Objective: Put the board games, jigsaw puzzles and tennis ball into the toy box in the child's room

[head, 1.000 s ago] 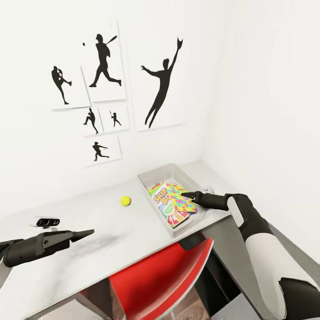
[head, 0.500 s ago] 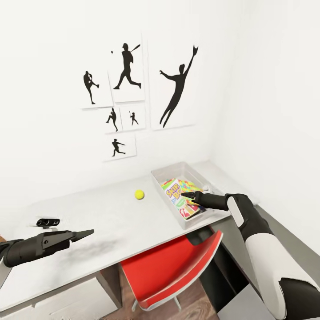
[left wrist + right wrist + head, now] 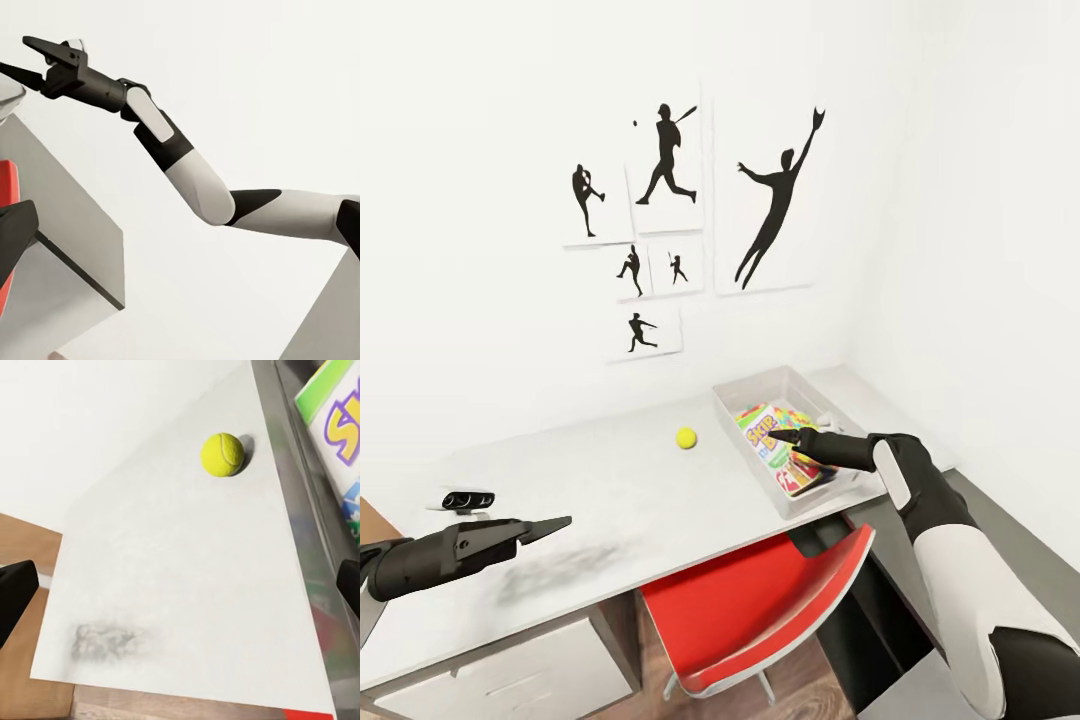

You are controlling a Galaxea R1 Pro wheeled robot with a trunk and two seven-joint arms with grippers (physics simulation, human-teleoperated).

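Table [image 3: 610,480]: a pale grey, faintly shiny top is seen against a white wall hung with black baseball silhouettes [image 3: 770,205]; a red chair [image 3: 760,610] is tucked under its front edge.
Toy box [image 3: 745,395]: a grey, low-walled box is set on the table's right end, near the corner of the room.
Contents of the box: a SKIP-BO board game [image 3: 762,432] is seen lying inside, with other colourful flat boxes partly hidden beneath and beside it; their number cannot be told.
Tennis ball [image 3: 686,437]: it is placed on the bare tabletop, just beside the toy box's left wall and outside it.
Right gripper [image 3: 785,436]: it is held above the toy box, over the printed boxes; nothing is seen between its fingers, and the width of the gap cannot be told.
Left gripper [image 3: 555,523]: it is held over the table's front left part, well apart from the ball; its fingers are wide open and nothing is held.
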